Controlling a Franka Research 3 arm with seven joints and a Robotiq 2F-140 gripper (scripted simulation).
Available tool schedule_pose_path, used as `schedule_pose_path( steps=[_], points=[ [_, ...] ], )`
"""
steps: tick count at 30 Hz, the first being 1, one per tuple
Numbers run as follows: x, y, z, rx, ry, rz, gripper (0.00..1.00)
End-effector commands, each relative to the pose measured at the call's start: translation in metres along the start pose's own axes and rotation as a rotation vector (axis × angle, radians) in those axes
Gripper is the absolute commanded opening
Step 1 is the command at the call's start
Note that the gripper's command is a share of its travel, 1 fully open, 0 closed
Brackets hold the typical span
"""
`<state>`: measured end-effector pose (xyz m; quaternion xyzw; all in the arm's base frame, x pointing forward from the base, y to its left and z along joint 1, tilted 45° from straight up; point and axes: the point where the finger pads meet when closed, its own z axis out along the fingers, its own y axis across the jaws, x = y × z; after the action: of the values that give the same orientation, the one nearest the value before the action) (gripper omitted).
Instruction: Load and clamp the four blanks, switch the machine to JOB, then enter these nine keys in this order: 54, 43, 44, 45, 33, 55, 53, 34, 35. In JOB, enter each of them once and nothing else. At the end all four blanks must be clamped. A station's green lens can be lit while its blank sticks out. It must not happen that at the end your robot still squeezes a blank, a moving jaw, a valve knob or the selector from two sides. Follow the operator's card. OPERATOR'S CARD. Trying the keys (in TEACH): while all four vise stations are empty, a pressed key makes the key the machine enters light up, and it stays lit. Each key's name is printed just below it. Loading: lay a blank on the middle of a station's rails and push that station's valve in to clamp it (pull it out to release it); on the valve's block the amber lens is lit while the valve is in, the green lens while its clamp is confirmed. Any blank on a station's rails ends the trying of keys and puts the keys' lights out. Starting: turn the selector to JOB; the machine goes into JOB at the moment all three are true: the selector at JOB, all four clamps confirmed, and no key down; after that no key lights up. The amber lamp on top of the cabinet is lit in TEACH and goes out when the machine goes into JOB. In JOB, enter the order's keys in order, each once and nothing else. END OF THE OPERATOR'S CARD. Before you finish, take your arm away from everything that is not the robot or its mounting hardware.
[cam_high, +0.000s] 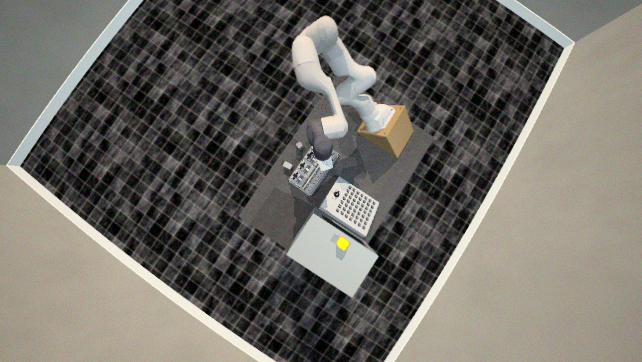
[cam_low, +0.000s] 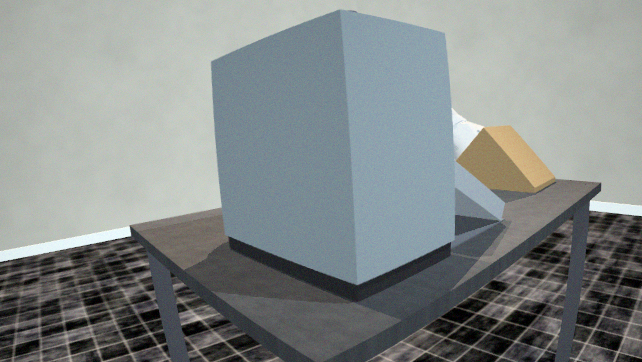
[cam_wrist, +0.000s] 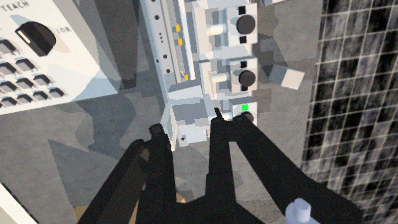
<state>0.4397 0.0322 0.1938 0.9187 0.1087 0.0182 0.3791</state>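
Note:
My gripper (cam_wrist: 190, 108) is shut on a pale blank (cam_wrist: 189, 107) and holds it over the near end of the vise fixture (cam_high: 305, 185) (cam_wrist: 159, 35). In the wrist view the end station's green lens (cam_wrist: 245, 107) is lit; a finger partly hides its valve knob. Two other valve knobs (cam_wrist: 245, 24) (cam_wrist: 246, 78) show with dark lenses. Two loose blanks (cam_high: 287, 165) (cam_high: 299, 145) lie beside the fixture. The selector (cam_high: 336, 194) (cam_wrist: 35, 38) appears to point to TEACH. The amber lamp (cam_high: 342, 243) is lit. No lit key can be made out.
The sloped key panel (cam_high: 327, 201) (cam_wrist: 85, 75) stands beside the fixture, with the tall cabinet (cam_high: 315, 250) (cam_low: 285, 150) behind it. The arm's tan base block (cam_high: 398, 135) (cam_low: 510, 160) stands at the table's other end. The cabinet hides the fixture in the exterior view.

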Motion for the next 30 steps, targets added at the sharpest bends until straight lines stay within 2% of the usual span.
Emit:
schedule_pose_path(
  steps=[1, 30],
  points=[
    [0.0024, -0.0005, -0.0019, -0.001, 0.015, 0.093, 0.0],
    [0.0048, -0.0006, -0.0041, -0.001, 0.015, 0.121, 0.0]
  ],
)
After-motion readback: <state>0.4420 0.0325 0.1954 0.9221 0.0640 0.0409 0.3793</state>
